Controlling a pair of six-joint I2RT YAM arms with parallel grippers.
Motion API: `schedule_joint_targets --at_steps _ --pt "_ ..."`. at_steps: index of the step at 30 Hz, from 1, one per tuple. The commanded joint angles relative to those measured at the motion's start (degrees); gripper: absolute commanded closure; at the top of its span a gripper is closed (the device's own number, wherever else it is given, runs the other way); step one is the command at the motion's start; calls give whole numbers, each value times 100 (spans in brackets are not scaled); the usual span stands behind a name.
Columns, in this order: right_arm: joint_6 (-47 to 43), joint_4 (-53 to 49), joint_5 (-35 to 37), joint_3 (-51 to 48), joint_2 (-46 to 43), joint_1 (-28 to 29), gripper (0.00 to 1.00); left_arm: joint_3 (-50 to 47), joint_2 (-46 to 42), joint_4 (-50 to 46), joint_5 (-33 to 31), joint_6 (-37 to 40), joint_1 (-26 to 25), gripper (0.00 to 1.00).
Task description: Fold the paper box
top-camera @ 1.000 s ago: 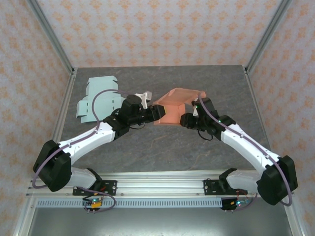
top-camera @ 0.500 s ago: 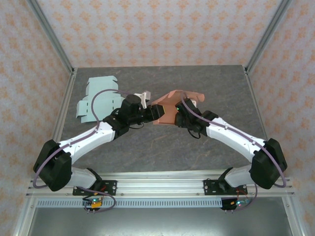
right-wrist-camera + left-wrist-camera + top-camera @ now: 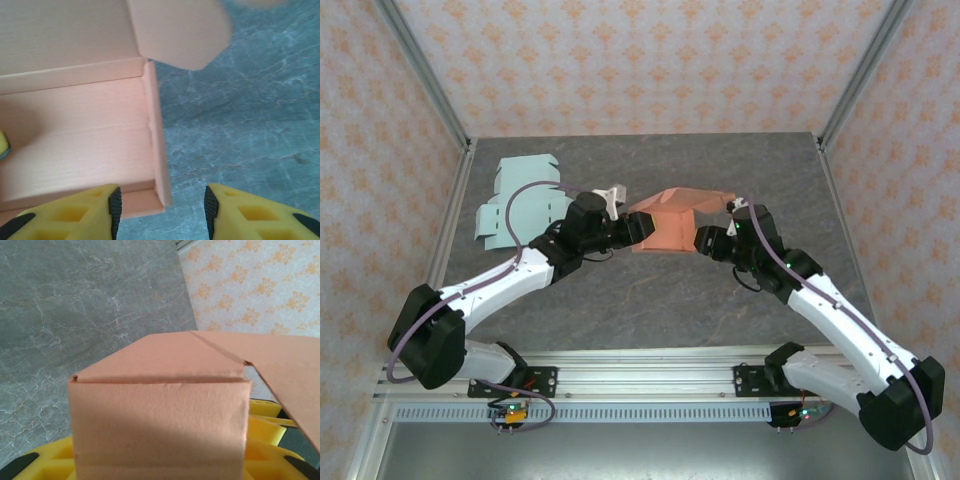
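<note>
The salmon paper box (image 3: 672,222) is held partly folded above the middle of the grey table (image 3: 650,300). My left gripper (image 3: 632,229) grips its left wall; in the left wrist view that wall (image 3: 160,415) covers the space between the yellow fingers (image 3: 272,437), so my left gripper (image 3: 160,460) is shut on it. My right gripper (image 3: 706,240) sits at the box's right side, open. In the right wrist view the box's corner wall (image 3: 156,145) stands between the jaws of my right gripper (image 3: 162,205), untouched. A loose flap (image 3: 180,30) hangs beyond that corner.
A pale green flat box blank (image 3: 520,205) lies at the table's far left. Metal frame posts (image 3: 430,90) and patterned walls close in the sides and back. Bare grey table (image 3: 250,125) extends to the right of the box.
My right arm reached in over the box, then pulled back to its right side, and its jaws have widened. The left gripper and its hold have not moved.
</note>
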Motion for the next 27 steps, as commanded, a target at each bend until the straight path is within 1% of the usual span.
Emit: schedule_joint_targets --at_steps 1,3,5,7,9,11,16,18,20,23,27 --pt "-149 113 -327 193 373 -27 54 106 -78 266 172 -50 20 65" --pt "-160 126 -125 354 568 -20 56 95 -86 277 189 -85 20 65" --pt "-155 126 361 486 706 -26 59 93 -98 293 217 -127 20 65" --pt "-238 172 654 596 859 -24 62 81 -109 318 259 -178 12 65" --pt "-316 258 673 719 1046 -23 65 95 -104 346 310 -217 11 65" --pt "-333 331 512 857 1354 -26 69 99 -84 368 348 -252 11 65" --pt "-323 388 446 1015 1734 -26 71 123 -54 410 363 -276 2 65" --pt "-353 348 526 1025 1832 -21 76 141 -40 420 367 -281 5 65" --pt "-355 292 605 975 1909 -15 83 164 -28 426 367 -278 2 65" --pt "-392 261 668 884 2003 42 84 163 -10 465 343 -260 -6 65" --pt "-389 166 1009 866 2173 162 83 118 85 569 354 -254 -6 65"
